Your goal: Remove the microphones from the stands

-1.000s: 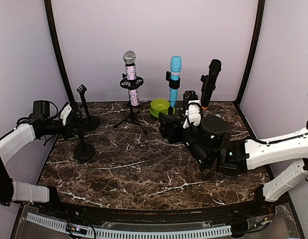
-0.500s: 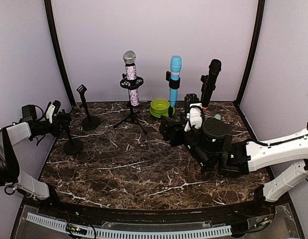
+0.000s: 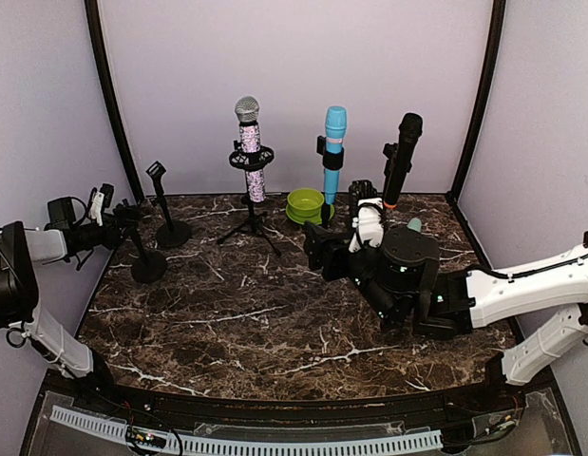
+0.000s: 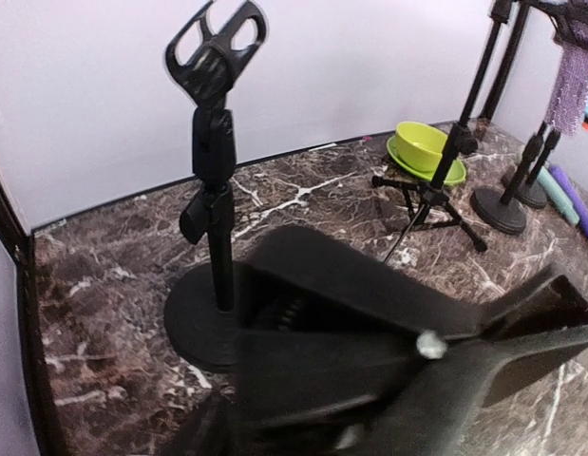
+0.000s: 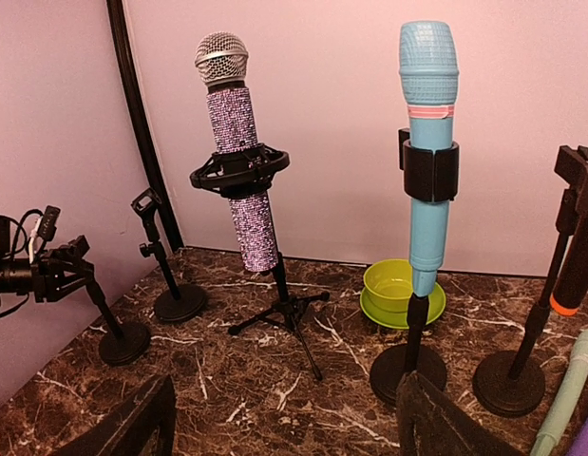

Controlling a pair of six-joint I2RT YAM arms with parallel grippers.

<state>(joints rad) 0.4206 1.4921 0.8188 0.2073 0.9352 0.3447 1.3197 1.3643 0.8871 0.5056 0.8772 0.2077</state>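
At the left of the marble table (image 3: 275,332), our left gripper (image 3: 124,218) lets go of a short black round-based stand (image 3: 148,269); our right gripper (image 5: 286,404) gapes before the blue microphone (image 5: 428,142).

Three in clips: sparkly microphone (image 3: 250,157), blue microphone (image 3: 333,152), black microphone (image 3: 402,152). Two bare: rear stand (image 3: 172,233), front stand (image 3: 148,267). One green bowl (image 3: 305,203).

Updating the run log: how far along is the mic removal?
Done: far empty stand and near empty stand carry no mic; a teal mic lies on the table. In hand: left pincer lets go of the near empty stand's top; right pincer open, holding nothing. Left: glitter mic, blue mic and black mic sit in their stands.
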